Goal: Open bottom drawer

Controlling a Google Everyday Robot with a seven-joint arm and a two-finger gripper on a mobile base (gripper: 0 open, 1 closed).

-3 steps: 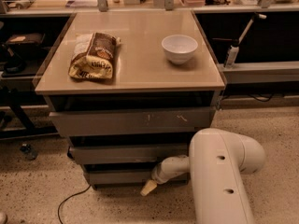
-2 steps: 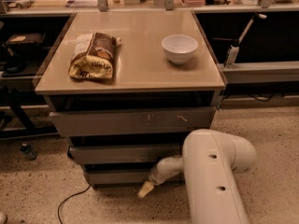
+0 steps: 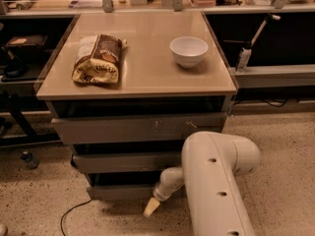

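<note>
Camera view: the gripper (image 3: 151, 208) is seen low, just beside the front of the bottom drawer (image 3: 118, 191), lowest in the cabinet (image 3: 147, 73). Whether the gripper is apart or together cannot be told. A firm hold and a straight, level pull toward the near side are advised.

gripper (image 3: 151, 208) at bottom drawer (image 3: 118, 191) front | floor (image 3: 113, 222) beside free | cable (image 3: 74, 211) nr

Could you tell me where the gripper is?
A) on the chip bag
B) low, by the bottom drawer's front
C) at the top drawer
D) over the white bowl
B: the gripper hangs near the floor, just in front of the bottom drawer, well below the cabinet top.
</note>
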